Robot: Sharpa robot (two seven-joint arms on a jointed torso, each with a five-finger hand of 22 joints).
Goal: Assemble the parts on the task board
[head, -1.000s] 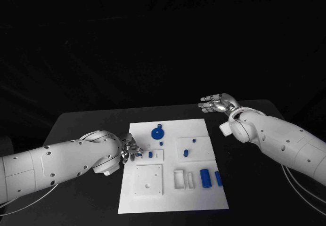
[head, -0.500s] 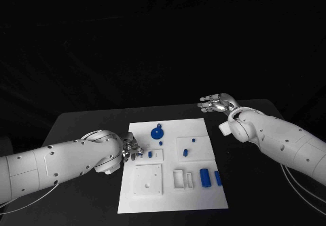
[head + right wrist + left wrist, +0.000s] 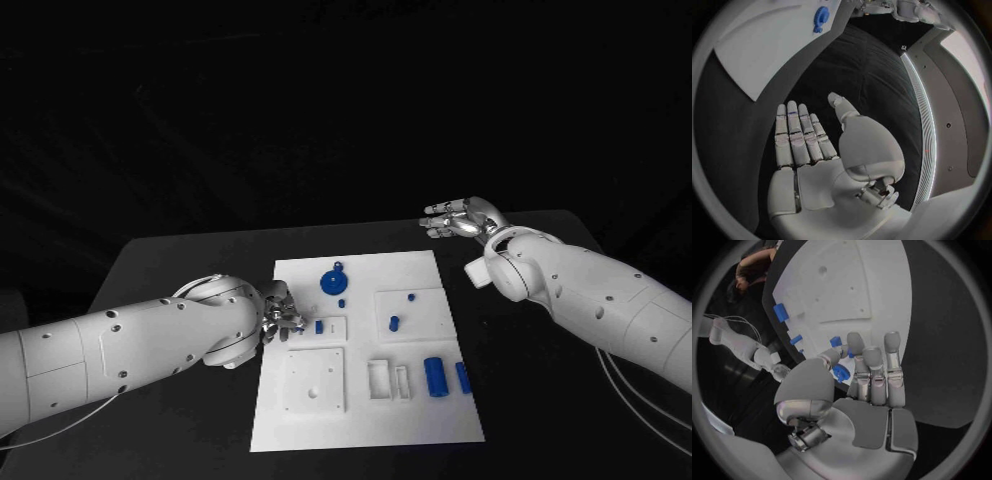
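Nearest to us on the task board (image 3: 364,425) lie two blue cylinders (image 3: 436,376) side by side toward its right edge, the second, slimmer one (image 3: 463,378) just beside the first. To their left we see a small white block with slots (image 3: 388,381), and left of that a square white plate (image 3: 316,381) with small holes.

A little farther up the board, our left hand (image 3: 277,318) rests over the board's left edge, beside a small raised white square (image 3: 327,328). In the left wrist view the left hand (image 3: 856,375) has its thumb bent toward its fingers with a small blue part (image 3: 841,373) pinched between them, so we hold that part. In the head view a short blue peg (image 3: 319,327) stands on the raised square, just beside our fingertips; we cannot tell whether it is the same piece.

To the right of this sits another white square (image 3: 407,310) carrying a blue peg (image 3: 394,323) and a smaller blue stud (image 3: 411,297). Beyond it, near the board's far end, lies a round blue gear-like part (image 3: 333,282) with a small knob on its far side.

Farthest away, our right hand (image 3: 459,219) hangs above the black table (image 3: 188,260), off the board's far right corner and well apart from every part. In the right wrist view the right hand (image 3: 814,145) has its fingers straight and its thumb apart, holding nothing.
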